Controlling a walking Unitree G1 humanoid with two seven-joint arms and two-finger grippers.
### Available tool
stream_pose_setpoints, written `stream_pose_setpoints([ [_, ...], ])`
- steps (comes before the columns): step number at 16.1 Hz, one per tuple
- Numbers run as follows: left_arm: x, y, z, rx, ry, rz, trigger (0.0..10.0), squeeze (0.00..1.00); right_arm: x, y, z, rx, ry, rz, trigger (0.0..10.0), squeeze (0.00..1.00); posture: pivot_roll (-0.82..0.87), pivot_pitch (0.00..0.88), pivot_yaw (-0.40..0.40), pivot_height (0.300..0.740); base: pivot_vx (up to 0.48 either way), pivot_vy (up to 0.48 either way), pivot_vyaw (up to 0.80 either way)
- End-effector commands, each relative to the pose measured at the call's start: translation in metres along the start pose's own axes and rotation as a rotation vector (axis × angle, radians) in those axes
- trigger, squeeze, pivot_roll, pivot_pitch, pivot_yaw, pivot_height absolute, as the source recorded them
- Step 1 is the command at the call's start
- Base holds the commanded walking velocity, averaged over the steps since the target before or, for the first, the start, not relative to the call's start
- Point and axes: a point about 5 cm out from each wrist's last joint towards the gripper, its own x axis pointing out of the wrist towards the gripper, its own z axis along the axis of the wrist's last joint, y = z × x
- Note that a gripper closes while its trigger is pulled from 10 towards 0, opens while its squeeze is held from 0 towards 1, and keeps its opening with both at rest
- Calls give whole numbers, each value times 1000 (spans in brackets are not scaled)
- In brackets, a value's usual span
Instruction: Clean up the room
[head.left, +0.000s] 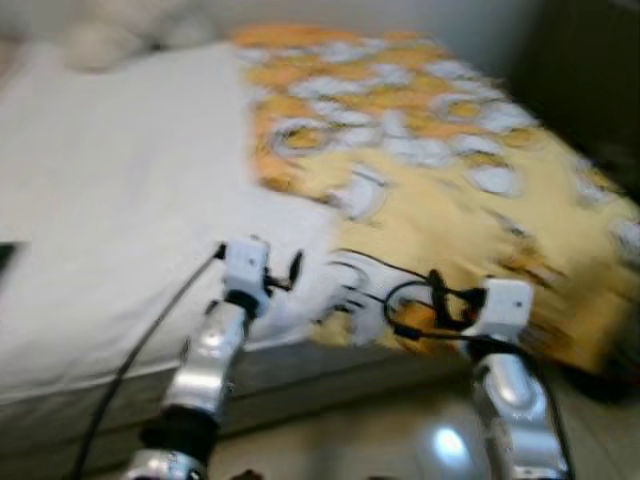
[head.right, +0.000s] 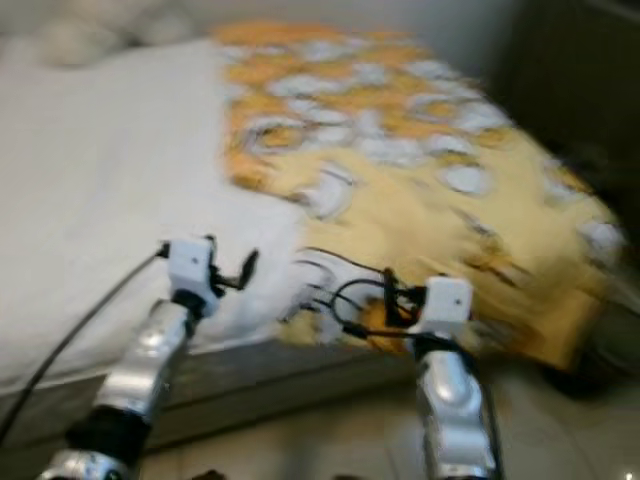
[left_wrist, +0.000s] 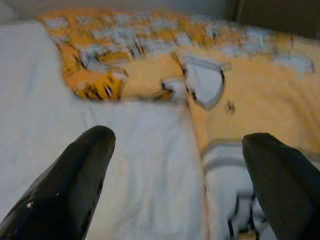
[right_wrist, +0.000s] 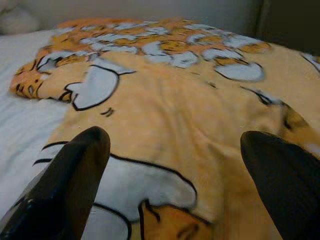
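1. A bed (head.left: 120, 200) with a white sheet (head.left: 110, 230) is in front of the robot.
2. A blanket (head.left: 450, 170) lies on the right part of the bed. It is yellow and orange with white cartoon shapes that have black lines around them.
3. The blanket goes from the far end of the bed to the near edge. Its near edge hangs a little over the side of the bed.
4. The left edge of the blanket lies mostly flat on the sheet near the middle of the bed.
5. A pale pillow (head.left: 110, 35) sits at the far left end of the bed. It looks blurry.
6. The left end effector (left_wrist: 182, 175) is up over the near edge of the bed, above the white sheet, right next to the blanket's edge. Its 2 black fingers (left_wrist: 75, 175) are wide apart and hold nothing.
7. The right end effector (right_wrist: 175, 175) is up over the near part of the blanket. Its 2 black fingers (right_wrist: 75, 170) are also wide apart and hold nothing.
8. Black cables (head.left: 400, 290) loop by the right wrist, and 1 black cable (head.left: 150, 340) runs down along the left arm.
9. A shiny pale floor (head.left: 400, 430) shows under the arms, in front of the bed.
10. The head pictures are blurry.
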Motion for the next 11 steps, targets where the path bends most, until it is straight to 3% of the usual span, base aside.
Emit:
stream_pose_setpoints([
  [1,2,7,-4,7,16,23,10000,0,-3,1,-1,-7,1,2,10000,0,-24,0,21,740,0,0,-744],
  [3,5,17,-9,13,53,53,10000,0,-6,-1,-3,-10,16,-5,10000,0,-33,0,23,740,0,0,-744],
  [5,9,23,-14,24,92,56,10000,0,-15,-2,-7,-16,40,2,10000,0,-49,0,21,740,261,379,-744],
  [7,17,12,-27,41,194,41,10000,0,-33,2,-18,-46,84,49,10000,0,-87,0,8,740,289,384,-353],
  [11,21,-5,-36,17,252,17,10000,0,-44,-1,-9,-63,67,47,10000,0,-126,0,-16,740,142,410,0],
])
